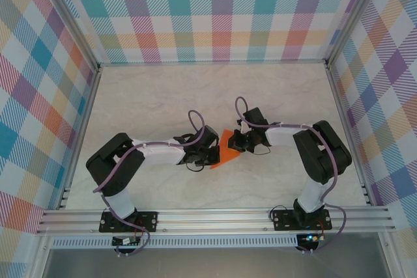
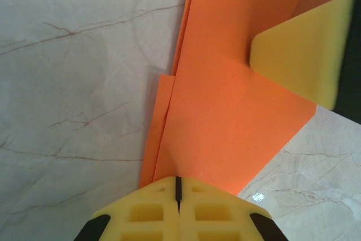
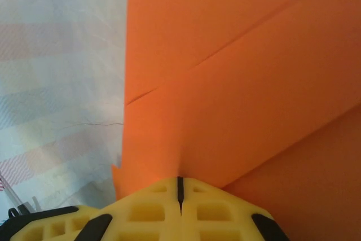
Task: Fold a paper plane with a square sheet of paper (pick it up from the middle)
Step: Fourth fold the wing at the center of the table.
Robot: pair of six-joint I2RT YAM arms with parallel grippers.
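Note:
The orange sheet of paper [image 1: 227,150] is folded into overlapping layers and lies under my two grippers on the middle of the table. My left gripper [image 1: 213,153] is shut on top of it near its left edge. In the left wrist view the closed yellow jaws [image 2: 178,180] press down on the paper [image 2: 225,111] near its folded edge, and a yellow finger [image 2: 299,55] of the other gripper presses on its far side. My right gripper [image 1: 240,142] is shut on top of it near the right edge. The right wrist view has its jaws [image 3: 180,180] closed on top of the layered paper [image 3: 225,83], with diagonal fold lines above.
The pale marble-patterned table [image 1: 163,96] is bordered by aluminium rails and checked walls on three sides. Both arm bases are bolted to the near rail [image 1: 215,216]. Purple cables loop over each wrist.

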